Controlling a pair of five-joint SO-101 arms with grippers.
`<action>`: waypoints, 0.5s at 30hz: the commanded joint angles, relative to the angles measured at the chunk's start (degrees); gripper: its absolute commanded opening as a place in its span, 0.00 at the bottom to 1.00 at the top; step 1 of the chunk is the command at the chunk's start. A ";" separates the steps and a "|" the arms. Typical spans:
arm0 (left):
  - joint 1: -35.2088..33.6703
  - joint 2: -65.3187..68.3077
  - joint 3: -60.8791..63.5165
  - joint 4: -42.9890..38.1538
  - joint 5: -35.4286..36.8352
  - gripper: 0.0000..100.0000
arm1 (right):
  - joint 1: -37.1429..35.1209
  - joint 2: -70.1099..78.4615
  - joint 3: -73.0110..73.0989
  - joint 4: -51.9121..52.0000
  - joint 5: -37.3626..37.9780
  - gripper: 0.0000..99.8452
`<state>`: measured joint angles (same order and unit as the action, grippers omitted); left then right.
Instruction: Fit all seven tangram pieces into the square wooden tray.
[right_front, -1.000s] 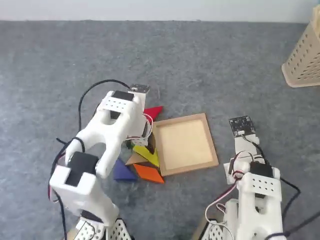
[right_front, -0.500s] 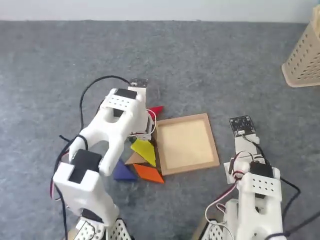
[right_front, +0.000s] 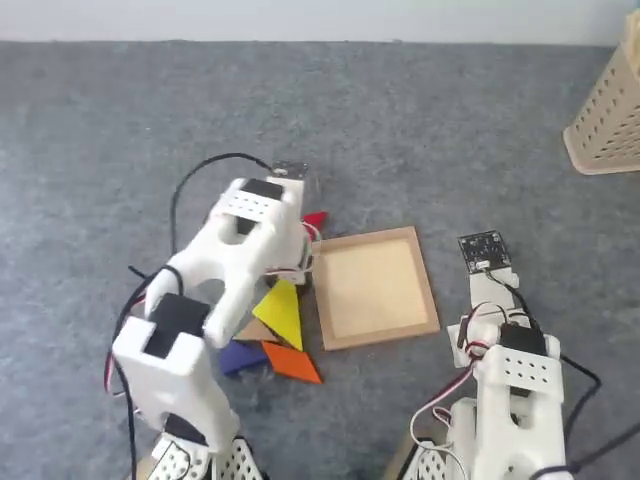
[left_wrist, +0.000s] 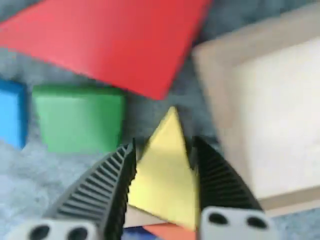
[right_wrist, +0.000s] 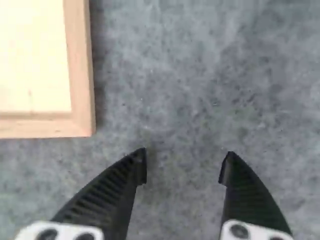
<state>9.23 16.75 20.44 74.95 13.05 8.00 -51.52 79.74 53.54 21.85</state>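
My left gripper is partly closed around a yellow triangle, one finger against each slanted side. In the high view this yellow triangle sits just left of the square wooden tray, under the left arm. The tray holds no pieces. A large red triangle, a green square and a blue piece lie beyond the fingers. An orange piece, a dark blue triangle and a tan piece lie nearer the arm's base. My right gripper stands open over bare carpet beside the tray's corner.
Grey carpet covers the table. A perforated wooden stand is at the far right edge. A black cable loops off the left arm. Open carpet lies beyond and to the right of the tray.
The left arm has shifted slightly right, and the yellow triangle has turned and slid with it. The orange and dark blue pieces were nudged toward the arm's base. The right arm kept still.
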 joint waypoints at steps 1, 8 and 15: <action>-4.57 -6.42 -0.48 0.79 -3.16 0.21 | 0.66 0.92 -0.26 -1.10 -0.79 0.24; -4.48 -21.80 9.71 4.66 -10.29 0.23 | 0.66 0.92 -0.26 -1.10 -0.79 0.24; -2.90 -16.18 14.20 -0.26 -13.27 0.30 | 0.66 0.92 -0.26 -1.10 -0.79 0.24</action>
<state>5.98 -1.01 34.51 78.20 0.22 8.00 -51.52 79.74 53.54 21.85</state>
